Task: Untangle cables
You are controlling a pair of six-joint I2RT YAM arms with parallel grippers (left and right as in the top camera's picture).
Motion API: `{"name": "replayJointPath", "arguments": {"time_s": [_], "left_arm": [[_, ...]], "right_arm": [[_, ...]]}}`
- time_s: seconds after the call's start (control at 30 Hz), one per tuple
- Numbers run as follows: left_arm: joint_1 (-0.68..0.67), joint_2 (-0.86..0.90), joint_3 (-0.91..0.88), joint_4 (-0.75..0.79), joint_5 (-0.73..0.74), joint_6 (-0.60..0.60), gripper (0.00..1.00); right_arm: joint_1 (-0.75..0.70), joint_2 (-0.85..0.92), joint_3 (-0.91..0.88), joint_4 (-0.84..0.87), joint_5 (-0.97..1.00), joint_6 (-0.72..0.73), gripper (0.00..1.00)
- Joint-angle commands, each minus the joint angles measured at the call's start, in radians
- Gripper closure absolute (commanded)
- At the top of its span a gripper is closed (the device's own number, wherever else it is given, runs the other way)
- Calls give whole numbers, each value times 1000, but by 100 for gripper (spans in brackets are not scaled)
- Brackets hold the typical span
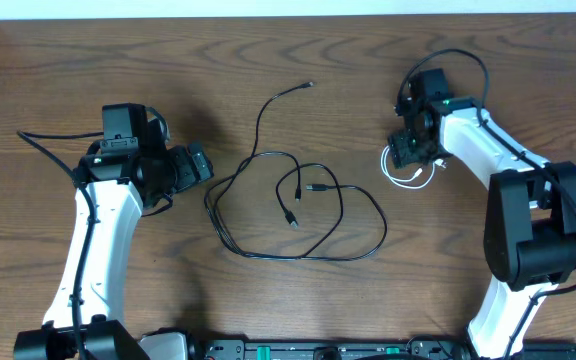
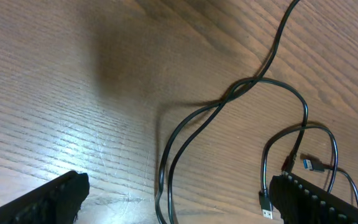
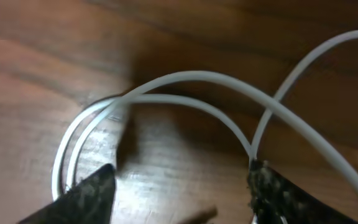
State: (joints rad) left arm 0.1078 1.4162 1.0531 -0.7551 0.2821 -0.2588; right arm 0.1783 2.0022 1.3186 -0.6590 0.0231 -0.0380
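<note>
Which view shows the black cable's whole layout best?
Overhead: the black cable lies whole there, loops and plug ends. Left wrist shows only a stretch with several crossings and three plugs. Right wrist shows none of it, only the white cable.

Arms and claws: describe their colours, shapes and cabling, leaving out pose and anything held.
The left arm and right arm both have white links joined by bulky black joints. A black cable loops over the right wrist, where a small green light shows. The left claw and right claw are black, with ridged fingers.
</note>
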Motion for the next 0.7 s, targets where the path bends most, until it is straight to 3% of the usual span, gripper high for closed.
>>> {"name": "replayJointPath", "arguments": {"time_s": [0.0,0.13,0.53,0.67], "left_arm": [[2,7,-3,-2,-7,-2,2],[2,7,-3,-2,-7,-2,2],[2,7,-3,-2,-7,-2,2],[2,7,-3,-2,-7,-2,2]], "right_arm": [[-8,10,-16,17,8,0,40],[-6,10,-9,18,7,0,44],[-10,-14,59,-30,48,-4,37],[-15,-14,58,-18,80,-4,41]]}}
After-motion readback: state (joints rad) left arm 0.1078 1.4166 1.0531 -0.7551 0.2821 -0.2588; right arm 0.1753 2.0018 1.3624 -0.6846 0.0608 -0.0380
